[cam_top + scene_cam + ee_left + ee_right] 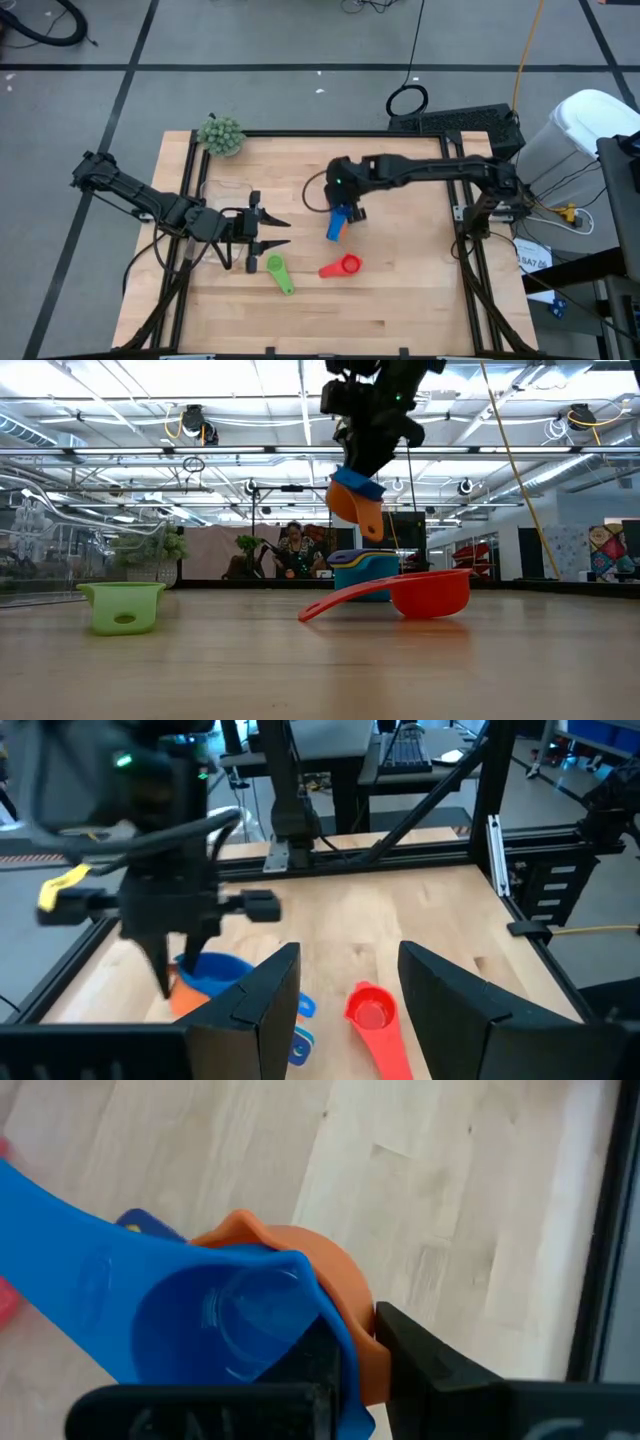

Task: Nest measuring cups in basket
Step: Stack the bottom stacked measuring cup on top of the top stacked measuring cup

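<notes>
The right gripper (350,1355) pinches the rims of a blue cup (200,1330) tucked inside an orange cup (335,1295), up in the air. Both look light, stiff and slippery, so the thin rim is the best place to hold. The left gripper (275,233) waits open, with the green cup (277,268) off to one side of its fingers.

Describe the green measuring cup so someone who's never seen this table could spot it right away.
Start at the wooden table and find the left gripper near its front left. The green measuring cup lies on the wood off to one side of those open fingers. It is the only green scoop; the red cup lies to its right.
</notes>
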Controlling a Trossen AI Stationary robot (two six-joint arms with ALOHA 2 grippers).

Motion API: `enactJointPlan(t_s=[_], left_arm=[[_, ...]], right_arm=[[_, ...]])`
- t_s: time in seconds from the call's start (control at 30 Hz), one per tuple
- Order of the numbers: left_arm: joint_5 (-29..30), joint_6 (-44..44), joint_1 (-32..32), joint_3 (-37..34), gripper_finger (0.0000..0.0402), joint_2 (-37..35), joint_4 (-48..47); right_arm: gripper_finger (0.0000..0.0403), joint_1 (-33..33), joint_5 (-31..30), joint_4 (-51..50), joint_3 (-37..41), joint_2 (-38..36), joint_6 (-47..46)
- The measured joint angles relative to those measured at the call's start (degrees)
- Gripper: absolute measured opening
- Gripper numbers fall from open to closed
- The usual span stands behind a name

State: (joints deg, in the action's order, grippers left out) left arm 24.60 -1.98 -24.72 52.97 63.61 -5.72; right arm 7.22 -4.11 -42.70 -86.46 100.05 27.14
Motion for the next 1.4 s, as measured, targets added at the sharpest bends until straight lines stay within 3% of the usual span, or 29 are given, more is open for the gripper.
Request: enactJointPlan(t_s=[0.23,0.93,1.2,1.4], left_arm=[[0.04,0.21,0.44,0.0,0.0172,0.0,-0.05],[0.02,-0.32,0.17,0.0,0.0172,0.0,-0.1],[0.02,-0.76,0.17,0.0,0.0172,0.0,-0.04],[-0.02,-0.95,0.17,0.0,0.0172,0.0,-0.02]], right_arm=[[0.0031,3.16,4.24,-0.97,-0.92,3.34,1.03],[0.0032,6.21,4.52,-4.98,-0.92,6.74,0.3],[0.0132,6.28,4.61,-4.67,-0.92,6.73,-1.63],[0.0167,6.28,4.45,-4.63,-0.92,6.73,-2.45]])
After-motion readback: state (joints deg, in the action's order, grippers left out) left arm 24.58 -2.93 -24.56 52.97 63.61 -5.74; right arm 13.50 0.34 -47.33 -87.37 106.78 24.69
